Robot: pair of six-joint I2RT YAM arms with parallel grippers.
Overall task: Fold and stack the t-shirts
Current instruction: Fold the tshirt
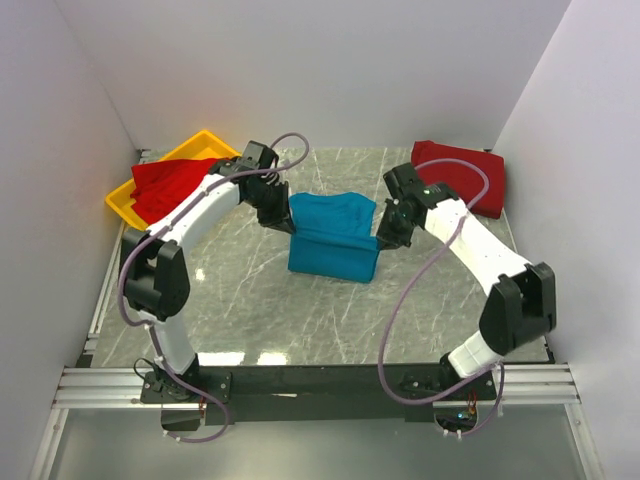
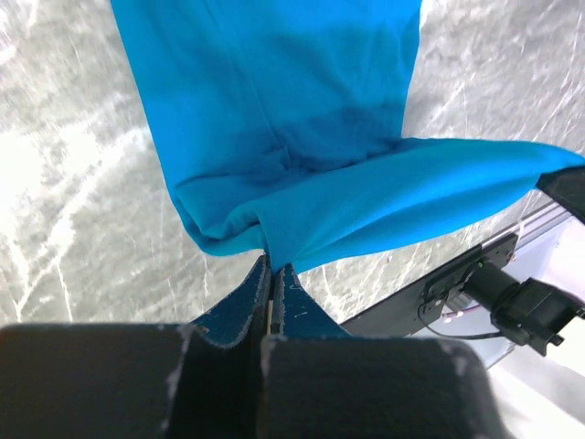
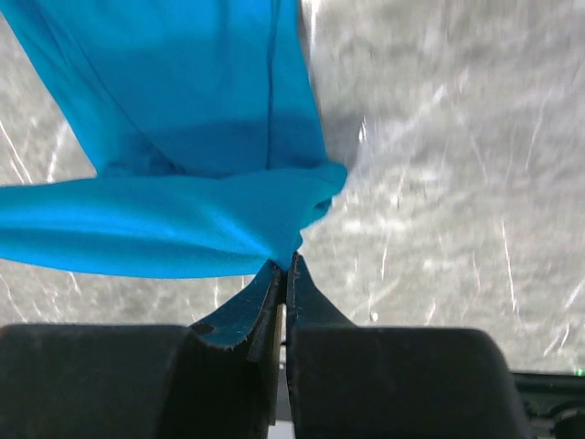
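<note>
You had the teal shirt (image 1: 335, 245) slung between the two arms over the middle of the table (image 1: 240, 320). The left gripper (image 2: 271, 267) was pinched fully shut on one end of its raised edge and the right gripper (image 3: 285, 265) was pinched shut on the other end. In each wrist view the fingers met with only a nip of cloth between them, and a band of teal ran off sideways toward the other arm. That held edge was the long axis that mattered: it lay left to right across the table, slightly skewed, with the left end a little farther from the bases than the right. From it the body of the shirt fell away below the grippers. In the top view part of it seemed to rest on the marble on the side away from the bases, though I could not tell exactly how much lay flat. Neither arm was nearer, since each owned one end, so I judge that the coming fold had to travel across that axis with both wrists moving together. One red shirt (image 1: 465, 175) lay at the far right corner, well apart, and another sat in the yellow tray (image 1: 205, 140) at the far left.
</note>
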